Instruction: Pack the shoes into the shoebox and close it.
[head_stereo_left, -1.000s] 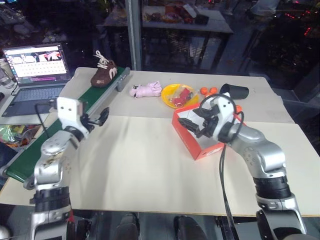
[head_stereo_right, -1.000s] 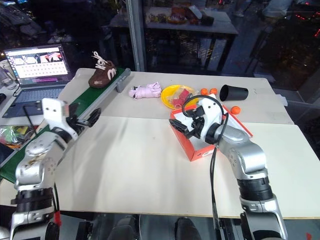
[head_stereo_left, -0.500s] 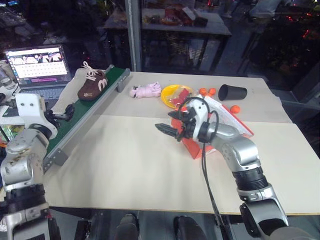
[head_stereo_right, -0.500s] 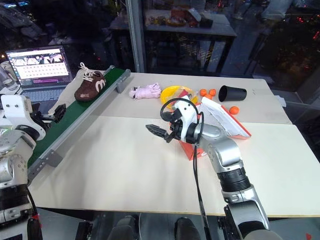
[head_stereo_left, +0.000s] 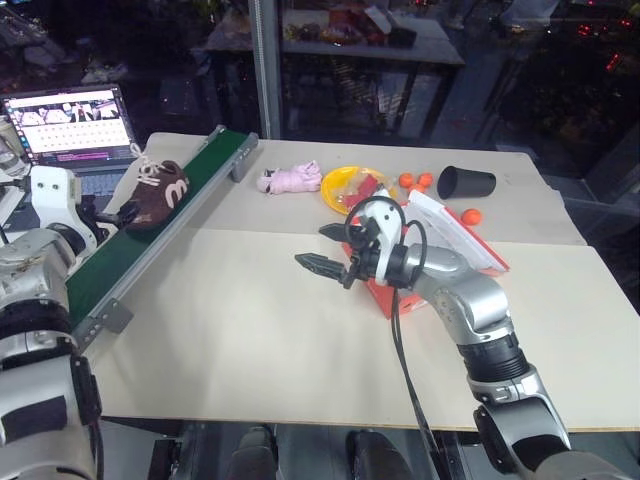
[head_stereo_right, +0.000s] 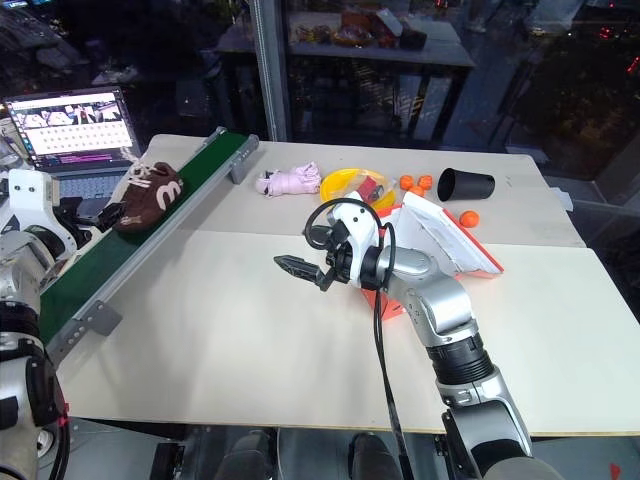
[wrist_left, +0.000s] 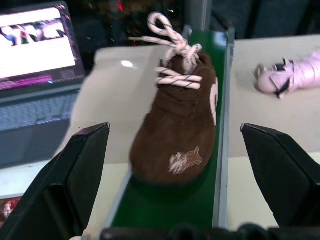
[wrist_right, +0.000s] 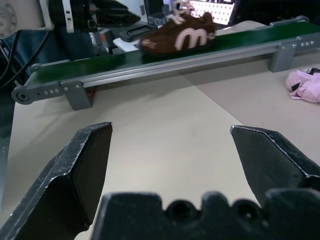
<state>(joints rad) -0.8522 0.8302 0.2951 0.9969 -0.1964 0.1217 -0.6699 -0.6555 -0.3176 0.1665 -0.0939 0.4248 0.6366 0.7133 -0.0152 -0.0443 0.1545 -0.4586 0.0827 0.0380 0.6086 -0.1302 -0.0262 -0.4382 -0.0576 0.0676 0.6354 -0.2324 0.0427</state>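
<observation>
One dark brown shoe (head_stereo_left: 152, 196) with white laces lies on the green conveyor belt (head_stereo_left: 190, 190) at the left of the frame, pale curved mark on its side facing the bench (head_stereo_left: 260, 330). Left claw (head_stereo_right: 95, 214) sits at the left edge, just beside the shoe's near end; its fingers (wrist_left: 75, 165) stand wide apart on either side of the shoe in the wrist view, holding nothing. Right claw (head_stereo_left: 325, 250) hovers over the bench at centre frame, pointing toward the belt, fingers apart and empty. Red-orange shoebox (head_stereo_left: 455, 245) stands right of centre, behind the right claw, white-lined flap lid raised and tilted; whether anything lies inside cannot be told. Upper centre: small pale pink soft object (head_stereo_left: 290, 180), then yellow plate (head_stereo_left: 340, 185) just beside the box. Black cup (head_stereo_left: 465, 183) lies on its side at upper right, small orange balls (head_stereo_left: 415, 180) near it. Open laptop (head_stereo_left: 70, 125) at upper left, beyond the belt.
</observation>
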